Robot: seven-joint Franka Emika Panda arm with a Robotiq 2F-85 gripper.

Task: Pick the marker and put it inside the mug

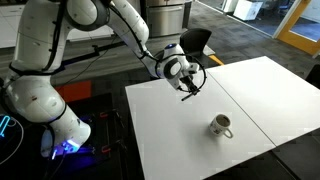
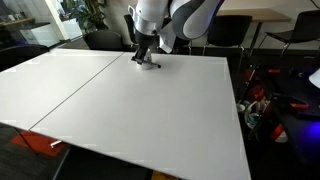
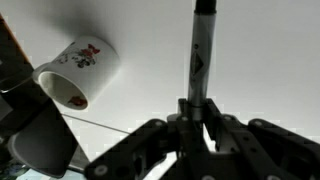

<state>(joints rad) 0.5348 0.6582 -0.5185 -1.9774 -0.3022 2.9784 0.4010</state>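
Closest in, in the wrist view, the dark jaws are clamped on the marker (image 3: 201, 60). It stands straight out from between them, a thin stick with a grey band along its length. Its far end points at the white table (image 3: 270, 60). I cannot tell whether the tip touches the surface.

Off to one side of the marker, well apart from it, is the mug (image 3: 82, 66). It is whitish with a small red pattern on its wall, and its pale mouth is turned toward the camera.

In an exterior view the mug (image 1: 221, 126) stands upright on the table (image 1: 170, 135), handle out to the side, nearer the front edge. The jaws hang above the surface farther back, and the marker shows there as a thin dark stick. A seam runs across the table where two tops meet.

From the other side, the arm (image 2: 165, 20) reaches down over the far part of the table (image 2: 120, 110), and I see the mug there.

Behind it all is the white arm (image 1: 120, 25), and past the table, a black chair (image 1: 197, 42).
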